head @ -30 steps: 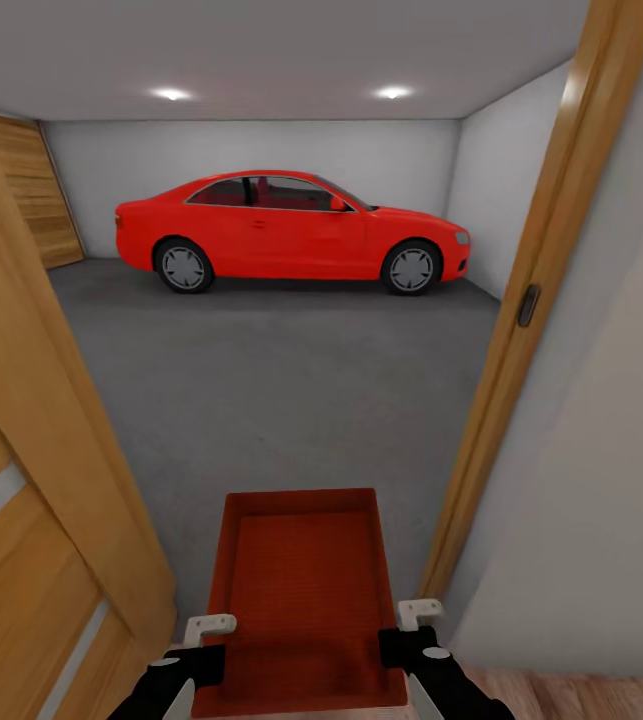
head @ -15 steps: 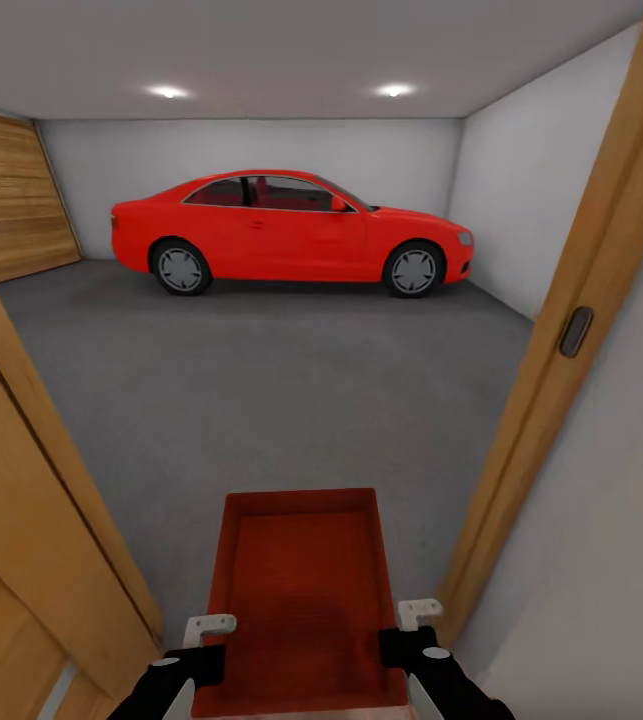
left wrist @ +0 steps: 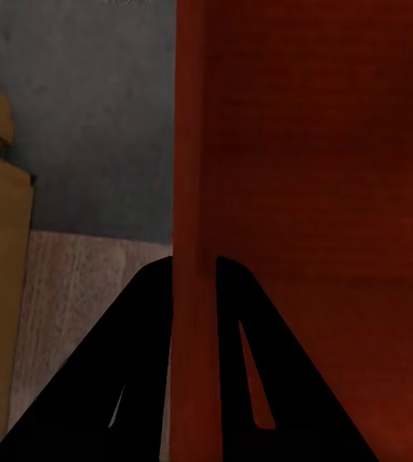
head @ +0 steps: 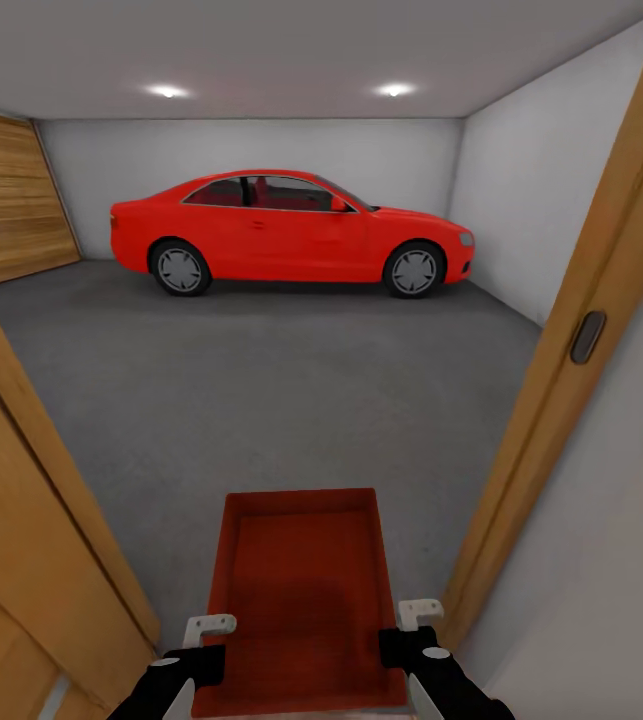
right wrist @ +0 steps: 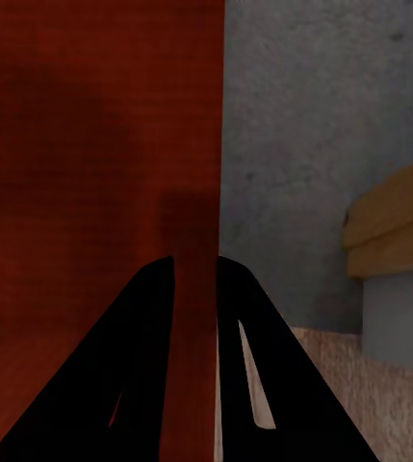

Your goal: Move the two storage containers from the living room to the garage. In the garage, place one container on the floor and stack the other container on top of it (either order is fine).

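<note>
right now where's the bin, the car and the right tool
bin [head: 301,580], head view, inner floor
car [head: 281,235], head view, door panel
right tool [right wrist: 194,279], right wrist view, between the tips, clamped on the bin wall

1 orange-red storage container sat level and open-topped at 6 o'clock in the head view, its long axis pointing toward 12 o'clock, empty inside. Its walls tapered slightly. It hung above the dark grey concrete floor of the garage, whose pale walls rose at 12 and 2 o'clock.
</note>
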`<state>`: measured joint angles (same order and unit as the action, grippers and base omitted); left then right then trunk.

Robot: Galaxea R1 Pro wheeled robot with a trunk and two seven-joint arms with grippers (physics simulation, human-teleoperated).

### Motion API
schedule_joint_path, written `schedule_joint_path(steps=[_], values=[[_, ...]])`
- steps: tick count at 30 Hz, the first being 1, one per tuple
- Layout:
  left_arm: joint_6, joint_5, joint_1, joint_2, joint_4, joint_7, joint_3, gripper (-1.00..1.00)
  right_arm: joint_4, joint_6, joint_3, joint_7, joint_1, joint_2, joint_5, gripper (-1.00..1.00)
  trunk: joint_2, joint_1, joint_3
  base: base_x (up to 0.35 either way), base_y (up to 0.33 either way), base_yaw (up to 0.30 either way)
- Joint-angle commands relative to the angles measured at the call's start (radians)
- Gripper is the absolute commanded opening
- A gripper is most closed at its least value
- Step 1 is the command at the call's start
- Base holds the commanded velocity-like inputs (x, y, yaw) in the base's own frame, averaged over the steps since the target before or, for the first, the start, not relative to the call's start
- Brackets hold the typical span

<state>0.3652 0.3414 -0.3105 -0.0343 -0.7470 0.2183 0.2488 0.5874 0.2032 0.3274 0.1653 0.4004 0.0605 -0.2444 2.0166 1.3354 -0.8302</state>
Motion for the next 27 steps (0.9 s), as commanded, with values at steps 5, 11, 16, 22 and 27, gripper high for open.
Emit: schedule_joint_path(steps=[5,11,16,22,27], values=[[0.0,0.024,-0.001,-0.001,-0.035,0.01,0.009,-1.0,0.0,0.004,0.009,0.005,0.0,-0.001,-0.019,-1.0,0.0,0.0,-0.001,0.197,0.076,0.0],[-0.001,0.024,-0.001,-0.001,-0.035,0.01,0.009,-1.0,0.0,0.004,0.009,0.005,0.0,-0.001,-0.019,-1.0,0.0,0.0,-0.001,0.138,0.07,0.0],[0.0,0.024,-0.001,-0.001,-0.035,0.009,0.009,-1.0,0.0,0.004,0.009,0.005,0.0,-0.001,-0.019,-1.0,0.0,0.0,-0.001,0.027,0.009,0.0],[0.0,0.024,-0.001,-0.001,-0.035,0.01,0.009,-1.0,0.0,0.004,0.009,0.005,0.0,-0.001,-0.019,-1.0,0.0,0.0,-0.001,0.202,0.002,0.0],[0.0,0.024,-0.001,-0.001,-0.035,0.009,0.009,-1.0,0.0,0.004,0.009,0.005,0.0,-0.001,-0.019,-1.0,0.0,0.0,-0.001,0.3,0.0,0.0]])
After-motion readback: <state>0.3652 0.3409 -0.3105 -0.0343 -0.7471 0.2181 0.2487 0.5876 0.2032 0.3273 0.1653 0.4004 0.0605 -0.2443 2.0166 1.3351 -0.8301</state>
